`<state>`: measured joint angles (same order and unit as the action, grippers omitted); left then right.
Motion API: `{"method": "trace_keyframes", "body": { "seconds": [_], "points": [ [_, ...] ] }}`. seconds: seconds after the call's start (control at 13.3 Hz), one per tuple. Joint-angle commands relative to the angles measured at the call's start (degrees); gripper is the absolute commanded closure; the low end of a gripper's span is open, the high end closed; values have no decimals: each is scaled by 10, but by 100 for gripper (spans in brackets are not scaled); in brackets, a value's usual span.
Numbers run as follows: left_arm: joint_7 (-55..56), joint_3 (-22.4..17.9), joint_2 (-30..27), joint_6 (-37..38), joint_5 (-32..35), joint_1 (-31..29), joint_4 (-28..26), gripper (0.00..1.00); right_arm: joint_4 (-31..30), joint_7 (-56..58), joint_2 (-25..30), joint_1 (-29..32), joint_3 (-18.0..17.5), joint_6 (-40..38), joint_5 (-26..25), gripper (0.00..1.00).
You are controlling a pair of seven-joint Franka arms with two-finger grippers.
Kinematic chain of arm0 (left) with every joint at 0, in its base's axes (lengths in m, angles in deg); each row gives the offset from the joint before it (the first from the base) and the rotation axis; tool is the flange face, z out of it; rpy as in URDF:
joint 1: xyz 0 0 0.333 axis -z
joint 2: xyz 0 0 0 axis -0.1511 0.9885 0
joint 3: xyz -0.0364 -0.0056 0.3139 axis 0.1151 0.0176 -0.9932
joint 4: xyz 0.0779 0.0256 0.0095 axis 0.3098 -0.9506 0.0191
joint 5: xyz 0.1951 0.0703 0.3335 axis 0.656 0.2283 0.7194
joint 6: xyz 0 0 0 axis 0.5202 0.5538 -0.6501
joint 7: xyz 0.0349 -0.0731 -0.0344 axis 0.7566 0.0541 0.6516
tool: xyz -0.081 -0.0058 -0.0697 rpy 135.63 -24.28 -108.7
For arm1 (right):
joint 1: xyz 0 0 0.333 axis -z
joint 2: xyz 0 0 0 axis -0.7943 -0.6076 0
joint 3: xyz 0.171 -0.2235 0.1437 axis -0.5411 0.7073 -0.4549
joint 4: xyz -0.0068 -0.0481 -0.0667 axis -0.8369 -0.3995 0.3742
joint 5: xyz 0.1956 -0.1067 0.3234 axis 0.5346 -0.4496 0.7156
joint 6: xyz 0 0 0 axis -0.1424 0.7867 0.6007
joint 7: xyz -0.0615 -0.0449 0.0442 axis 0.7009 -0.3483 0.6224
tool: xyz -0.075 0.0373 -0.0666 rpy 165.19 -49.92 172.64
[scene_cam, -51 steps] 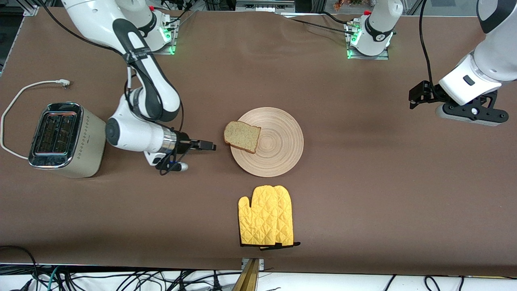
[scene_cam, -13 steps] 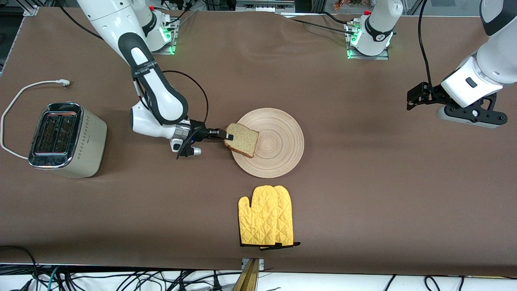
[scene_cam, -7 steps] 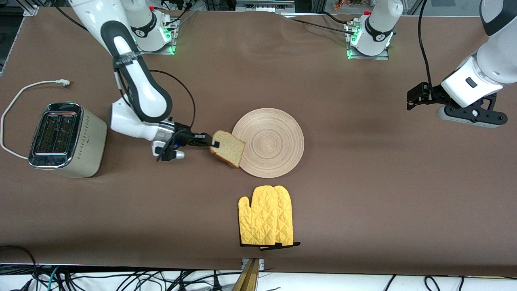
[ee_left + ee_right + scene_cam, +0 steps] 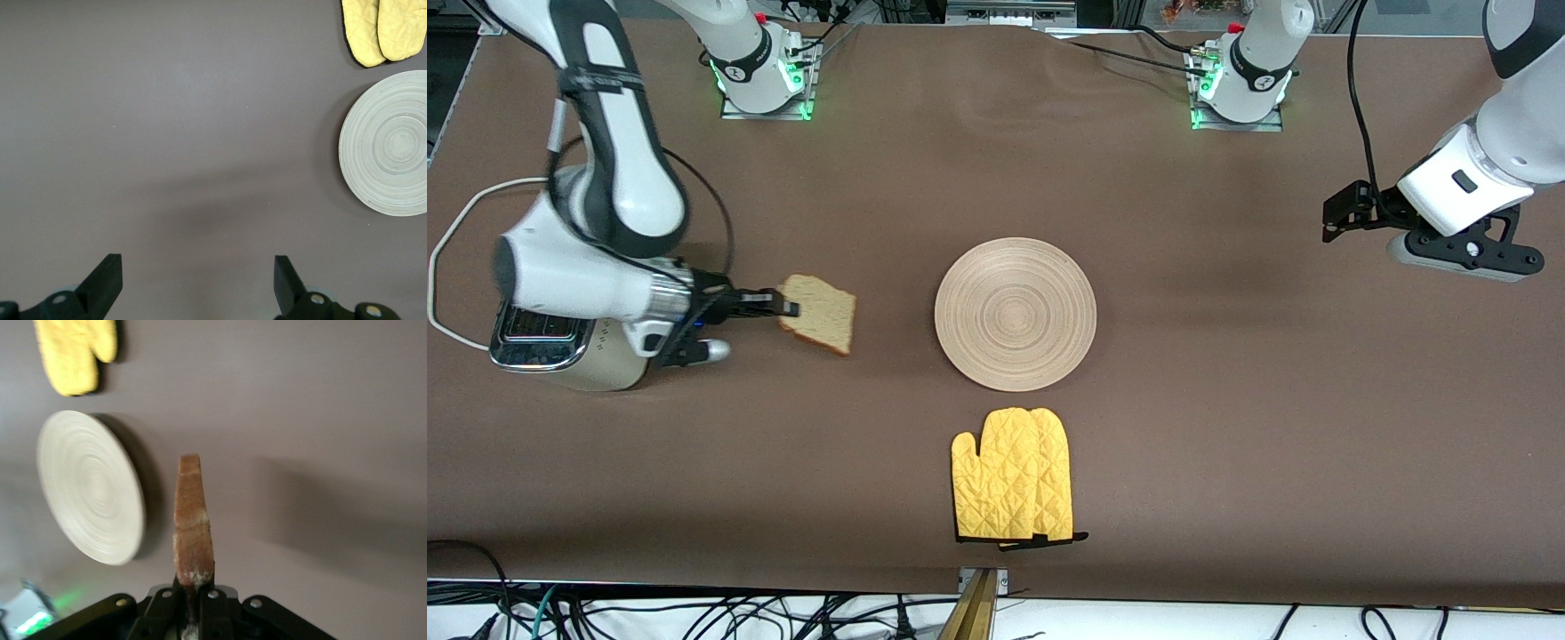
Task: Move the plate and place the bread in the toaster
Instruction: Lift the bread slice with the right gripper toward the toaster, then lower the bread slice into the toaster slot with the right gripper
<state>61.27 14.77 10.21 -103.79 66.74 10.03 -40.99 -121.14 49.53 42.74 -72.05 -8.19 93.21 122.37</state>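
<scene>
Spanning the whole front view, the brown table (image 4: 1227, 427) carries every item observed. The right arm (image 4: 618, 191) reaches from its base down toward its own end of the table, its wrist passing over and partly covering the toaster (image 4: 587, 356). The toaster stands at the right arm's end of the table; only part of its chrome top and dotted beige side is visible under the wrist, and its white cord (image 4: 449, 258) loops beside it. The left arm (image 4: 1494, 151) waits, raised over its own end of the table.

The plate (image 4: 1015, 313) lies flat near the table's middle, with nothing on it. The yellow oven mitt (image 4: 1012, 476) lies nearer to the front camera than the plate, close to it but not touching.

The bread (image 4: 821, 313) is held in the air over bare table between the toaster and the plate, well apart from the plate. The right gripper (image 4: 783, 308) has its fingers pinched on one edge of the slice; the right wrist view shows the slice edge-on, rising from between the closed-in fingers (image 4: 163, 607).

The left gripper (image 4: 1343, 213) hangs over bare table, and the left wrist view shows its fingers (image 4: 107, 280) spread wide with nothing between them.
</scene>
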Motion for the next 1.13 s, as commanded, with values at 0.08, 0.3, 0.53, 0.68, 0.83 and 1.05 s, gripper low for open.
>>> {"method": "trace_keyframes", "body": {
  "seconds": [0.08,0.3,0.53,0.68,0.83,1.05],
  "points": [
    [4,-2,0,-2,-12,1,3,0,95,-26,-3,-3,55,-132,-127,94],
    [5,-2,0,-1,-13,1,3,0,140,-17,-2,-3,108,-218,-204,92],
    [5,-2,0,-1,-13,1,3,0,155,15,17,-3,148,-258,-282,92],
    [5,-2,0,-1,-12,1,3,0,156,30,25,-3,177,-260,-313,92],
    [5,-2,0,-1,-12,1,3,0,156,62,25,-2,209,-258,-334,92],
    [5,-2,0,-1,-12,1,3,0,158,97,19,2,246,-236,-352,92]
  ]
}}
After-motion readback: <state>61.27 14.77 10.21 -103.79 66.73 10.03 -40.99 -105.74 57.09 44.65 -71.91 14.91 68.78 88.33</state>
